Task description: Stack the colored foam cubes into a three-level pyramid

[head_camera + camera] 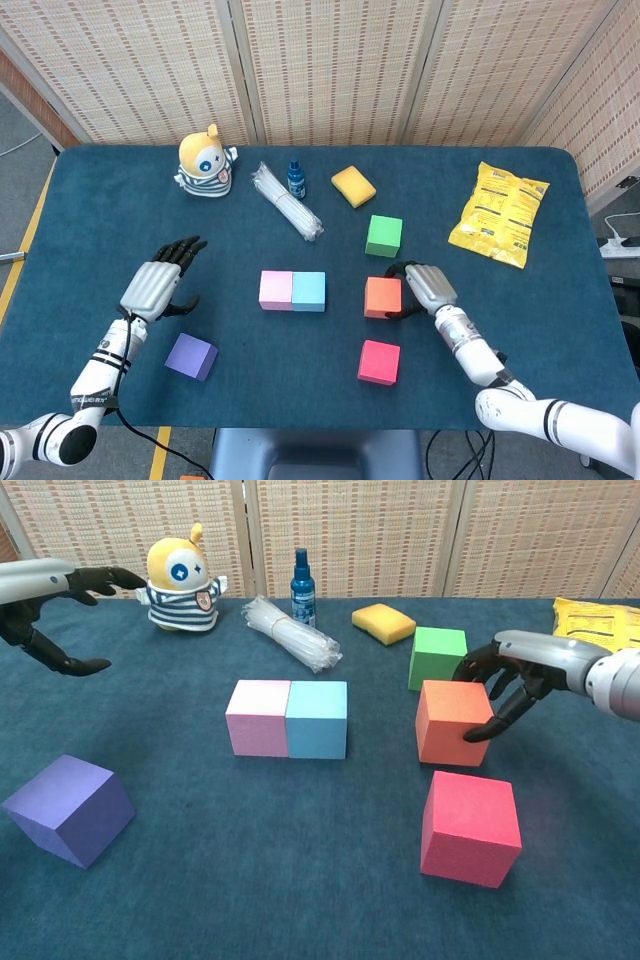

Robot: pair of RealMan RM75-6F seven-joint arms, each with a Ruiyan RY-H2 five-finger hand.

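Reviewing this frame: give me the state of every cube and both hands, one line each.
orange cube: on the table, gripped by the right hand
right hand: fingers wrapped on the orange cube
left hand: holds nothing, fingers apart
pink cube: flat, touching the blue one
blue cube: flat, unstacked
green cube: flat, alone
red cube: flat, alone
purple cube: alone, turned askew

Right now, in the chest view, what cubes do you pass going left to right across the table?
purple cube → pink cube → light blue cube → then the orange, green and red cubes, which overlap sideways.
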